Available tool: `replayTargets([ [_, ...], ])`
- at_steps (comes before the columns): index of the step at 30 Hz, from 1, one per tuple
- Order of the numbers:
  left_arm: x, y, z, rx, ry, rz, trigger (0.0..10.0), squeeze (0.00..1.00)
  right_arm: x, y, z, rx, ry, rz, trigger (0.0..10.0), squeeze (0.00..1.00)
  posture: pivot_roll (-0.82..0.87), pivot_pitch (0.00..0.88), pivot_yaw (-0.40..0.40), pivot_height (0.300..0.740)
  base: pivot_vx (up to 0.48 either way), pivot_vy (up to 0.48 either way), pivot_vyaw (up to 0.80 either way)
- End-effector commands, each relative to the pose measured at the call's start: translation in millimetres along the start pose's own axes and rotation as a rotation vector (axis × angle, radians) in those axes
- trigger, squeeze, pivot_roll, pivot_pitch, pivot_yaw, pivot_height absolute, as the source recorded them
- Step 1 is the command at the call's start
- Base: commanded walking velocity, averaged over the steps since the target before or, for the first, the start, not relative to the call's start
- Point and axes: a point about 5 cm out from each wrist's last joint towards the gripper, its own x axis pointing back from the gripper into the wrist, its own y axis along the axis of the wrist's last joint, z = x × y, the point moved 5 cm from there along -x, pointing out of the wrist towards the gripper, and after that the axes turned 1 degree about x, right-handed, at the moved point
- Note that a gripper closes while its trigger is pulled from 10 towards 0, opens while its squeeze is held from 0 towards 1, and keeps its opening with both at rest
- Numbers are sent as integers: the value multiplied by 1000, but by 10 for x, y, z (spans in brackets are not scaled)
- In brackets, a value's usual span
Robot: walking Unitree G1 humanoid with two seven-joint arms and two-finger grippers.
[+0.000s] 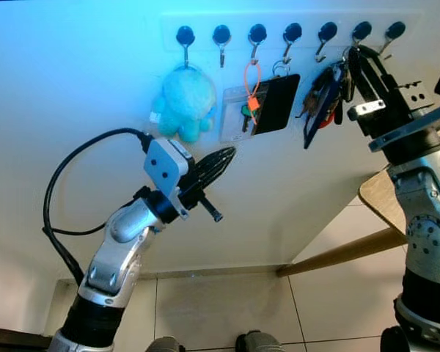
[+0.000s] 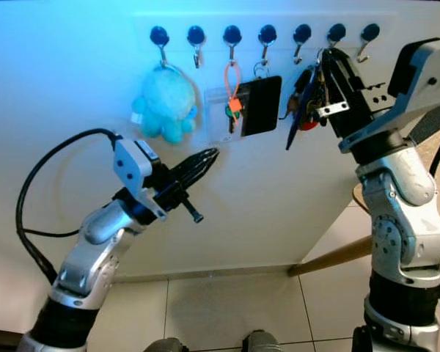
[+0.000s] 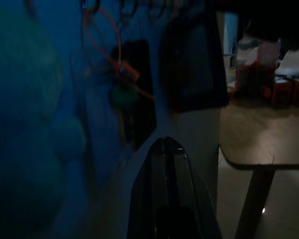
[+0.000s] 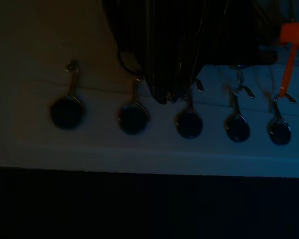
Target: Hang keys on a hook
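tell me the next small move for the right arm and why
Probably ease the right gripper down a touch so the key ring settles on the sixth hook, then open the jaws. The keys hang right at that hook, beside the gripper's tips.

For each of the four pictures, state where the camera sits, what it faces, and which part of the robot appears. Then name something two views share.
Left eye view: on the head, facing the hook rail on the wall; both arms show, right gripper by the keys.
Right eye view: beside it, same scene; left gripper below the blue plush toy.
Left wrist view: along its shut black fingers toward the orange tag.
Right wrist view: along dark fingers toward the hooks.
Shared: both wrist views show the orange tag.
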Motion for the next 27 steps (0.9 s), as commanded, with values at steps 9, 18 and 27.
replayTargets([
  [9,-67,117,-30,12,-14,-38,10000,0,178,-159,-214,1,-97,59,10000,0,35,120,-3,740,0,0,0],
  [18,-74,139,-3,8,-4,-39,10000,0,153,-133,-146,-34,-61,28,10000,0,40,121,-3,740,0,0,0],
  [27,-95,167,9,6,-3,-47,10000,0,9,6,124,-101,81,-24,10000,0,40,120,-3,740,0,0,0],
])
